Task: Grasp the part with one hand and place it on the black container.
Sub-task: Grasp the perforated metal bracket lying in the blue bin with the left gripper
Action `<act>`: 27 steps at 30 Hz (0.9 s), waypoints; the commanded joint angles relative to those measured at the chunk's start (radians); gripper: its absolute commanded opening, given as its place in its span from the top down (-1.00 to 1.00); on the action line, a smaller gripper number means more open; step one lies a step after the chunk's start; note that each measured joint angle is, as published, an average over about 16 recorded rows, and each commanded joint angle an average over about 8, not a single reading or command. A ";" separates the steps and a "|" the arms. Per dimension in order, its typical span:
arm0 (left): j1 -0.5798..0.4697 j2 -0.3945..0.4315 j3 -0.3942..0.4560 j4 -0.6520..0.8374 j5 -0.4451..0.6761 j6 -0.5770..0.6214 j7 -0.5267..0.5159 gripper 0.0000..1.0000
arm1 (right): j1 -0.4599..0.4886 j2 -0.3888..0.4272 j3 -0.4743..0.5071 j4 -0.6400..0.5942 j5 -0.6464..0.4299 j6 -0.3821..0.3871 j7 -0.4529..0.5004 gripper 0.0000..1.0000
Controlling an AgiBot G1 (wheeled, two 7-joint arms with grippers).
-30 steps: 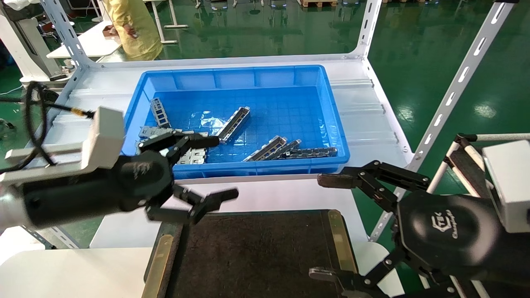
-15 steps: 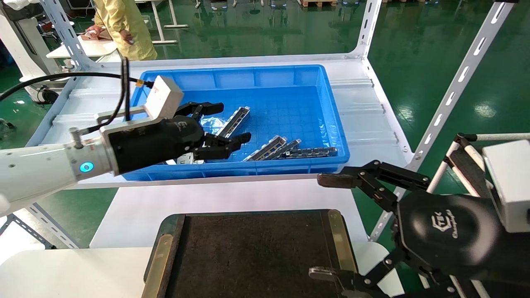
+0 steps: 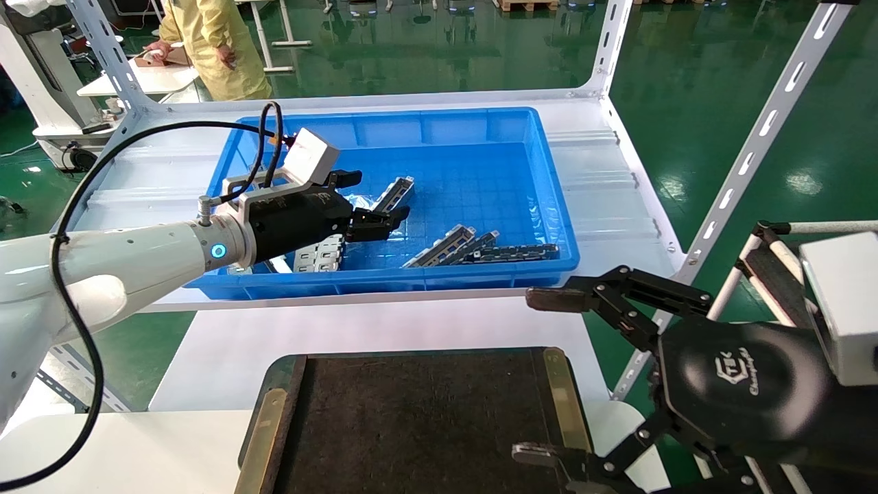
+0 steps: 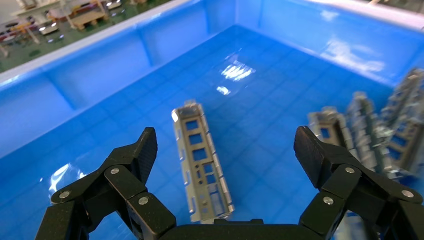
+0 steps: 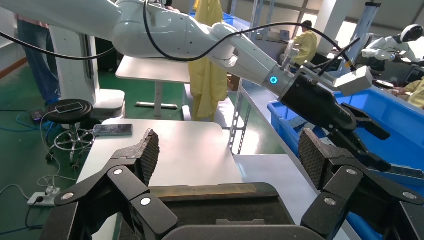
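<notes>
The part (image 3: 399, 192) is a narrow silver channel with rectangular cut-outs, lying on the floor of the blue bin (image 3: 425, 278). My left gripper (image 3: 377, 199) is open and empty inside the bin, just above the part's near end. In the left wrist view the part (image 4: 202, 160) lies lengthwise between the spread fingers of the left gripper (image 4: 226, 145), nearer one finger and touching neither. The black container (image 3: 425, 418) lies flat at the front, with nothing on it. My right gripper (image 3: 535, 376) is open and empty over the container's right edge (image 5: 215, 200).
More silver channels (image 3: 446, 247) and a dark chain-like strip (image 3: 514, 252) lie by the bin's front wall. Flat tabbed plates (image 3: 319, 255) sit under my left wrist. White shelf posts (image 3: 748, 158) stand on the right. A person in yellow (image 3: 212, 41) stands behind.
My left arm has swung from above the black container's far left corner forward into the blue bin, ending over the part. Its fingers stay open. The right arm has not moved.
</notes>
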 commanded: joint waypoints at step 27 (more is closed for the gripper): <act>-0.060 0.106 -0.053 0.294 -0.061 -0.103 0.227 1.00 | 0.000 0.001 -0.002 0.000 0.001 0.001 -0.001 1.00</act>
